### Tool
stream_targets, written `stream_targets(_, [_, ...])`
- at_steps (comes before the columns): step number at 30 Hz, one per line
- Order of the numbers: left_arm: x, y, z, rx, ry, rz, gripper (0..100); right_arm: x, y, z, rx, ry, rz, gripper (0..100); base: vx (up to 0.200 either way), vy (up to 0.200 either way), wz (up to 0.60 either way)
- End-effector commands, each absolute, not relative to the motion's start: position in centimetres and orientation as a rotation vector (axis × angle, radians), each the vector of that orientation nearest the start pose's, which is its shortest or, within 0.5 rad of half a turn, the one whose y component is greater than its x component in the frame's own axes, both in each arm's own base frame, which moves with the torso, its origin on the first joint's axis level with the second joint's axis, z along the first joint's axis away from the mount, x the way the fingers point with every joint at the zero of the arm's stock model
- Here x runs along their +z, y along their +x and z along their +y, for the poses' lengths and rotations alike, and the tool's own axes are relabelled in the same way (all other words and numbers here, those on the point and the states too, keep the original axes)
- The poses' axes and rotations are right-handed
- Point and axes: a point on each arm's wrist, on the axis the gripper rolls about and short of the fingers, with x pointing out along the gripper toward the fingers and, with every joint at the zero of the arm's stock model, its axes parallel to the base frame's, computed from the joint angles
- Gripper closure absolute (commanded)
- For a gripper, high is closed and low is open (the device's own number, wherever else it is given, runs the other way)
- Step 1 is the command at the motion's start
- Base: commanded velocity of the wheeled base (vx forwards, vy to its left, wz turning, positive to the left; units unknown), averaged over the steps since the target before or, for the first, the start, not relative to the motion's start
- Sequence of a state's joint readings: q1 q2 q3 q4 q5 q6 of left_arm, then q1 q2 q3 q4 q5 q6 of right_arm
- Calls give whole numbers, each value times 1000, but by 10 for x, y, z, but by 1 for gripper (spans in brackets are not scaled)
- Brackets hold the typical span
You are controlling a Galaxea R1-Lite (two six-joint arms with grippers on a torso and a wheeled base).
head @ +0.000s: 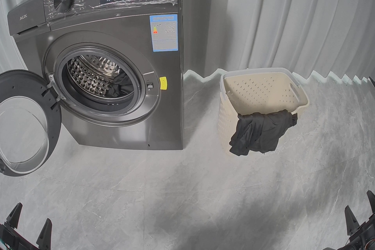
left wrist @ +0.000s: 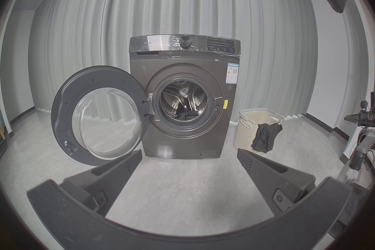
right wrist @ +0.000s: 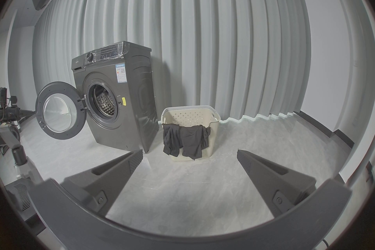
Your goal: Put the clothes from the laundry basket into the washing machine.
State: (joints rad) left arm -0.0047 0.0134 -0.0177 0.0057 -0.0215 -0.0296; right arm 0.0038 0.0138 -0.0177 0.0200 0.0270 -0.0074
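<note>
Dark garment (head: 259, 131) hangs over the near rim of the laundry basket (head: 269, 90), beside the washing machine (head: 117, 127), door (head: 15, 84) swung wide; open floor (head: 195, 192) before them. Left end effector (left wrist: 188, 153) and right end effector (right wrist: 189, 152) spread apart. Blue label (head: 163, 33) on the machine front.

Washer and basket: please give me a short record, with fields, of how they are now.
washer: door open, swung to the robot's left
drum: one dark cloth inside
basket: on the floor, right of the washer, apart from it
garment: dark, draped over the basket's near rim, hanging outside
left gripper: low, open, empty
right gripper: low, open, empty
</note>
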Motion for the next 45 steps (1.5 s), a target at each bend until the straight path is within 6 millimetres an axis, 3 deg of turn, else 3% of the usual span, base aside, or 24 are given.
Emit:
stream_targets(1, [76, -23, 0, -26, -31, 3, 0, 75, -23, 1, 32, -7, 15, 0, 0, -200, 0])
stream_targets(13, [76, -23, 0, -24, -32, 3, 0, 75, -23, 1, 32, -8, 14, 0, 0, 0, 0])
stream_targets(28, [76, -23, 0, -21, -34, 2, 0, 75, -23, 0, 31, -8, 15, 0, 200, 0, 0])
stream_targets(34, [76, -23, 0, -18, -35, 2, 0, 75, -23, 1, 32, -8, 14, 0, 0, 0, 0])
stream_targets(45, [76, -23, 0, -18, -35, 2, 0, 75, -23, 1, 32, -8, 14, 0, 0, -200, 0])
